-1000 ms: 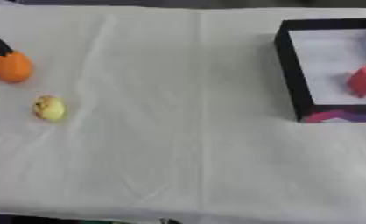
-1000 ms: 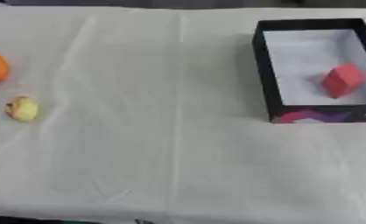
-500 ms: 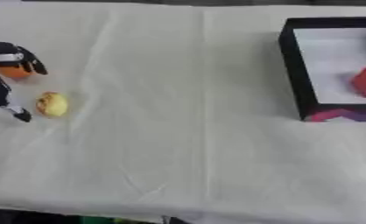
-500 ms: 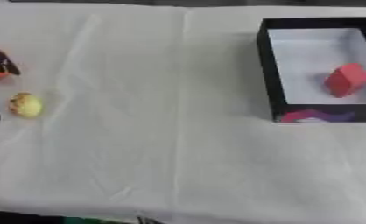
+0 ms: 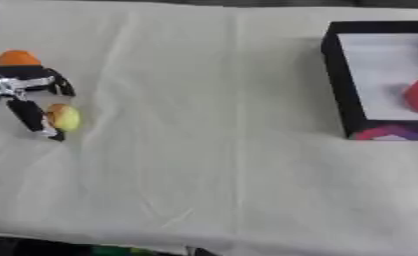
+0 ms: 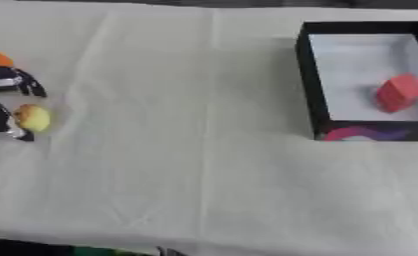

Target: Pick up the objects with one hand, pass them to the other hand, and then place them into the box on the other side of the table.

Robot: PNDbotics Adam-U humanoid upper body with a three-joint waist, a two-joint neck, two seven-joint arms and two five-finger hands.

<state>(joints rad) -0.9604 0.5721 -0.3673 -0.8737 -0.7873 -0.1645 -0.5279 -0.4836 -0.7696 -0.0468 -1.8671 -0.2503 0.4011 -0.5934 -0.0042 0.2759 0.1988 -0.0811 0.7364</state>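
A small yellow fruit with a red blush (image 5: 64, 117) lies on the white cloth at the far left. My left hand (image 5: 24, 95) reaches in from the left edge, open, with its thumb (image 5: 30, 117) just left of the fruit and its fingers (image 5: 53, 80) spread above it. An orange (image 5: 18, 57) sits just behind the hand, partly hidden by it. At the right stands a black-walled box (image 6: 307, 80) with a white floor, holding a red block (image 6: 398, 92). My right hand shows in no view.
The white cloth (image 5: 212, 150) covers the whole table, with creases running across it. The table's near edge (image 5: 160, 247) shows along the bottom, with dark floor below.
My left hand has come further in from the left and down beside the yellow fruit, its thumb now next to it. The view has shifted slightly. Fruit, orange and box have not moved.
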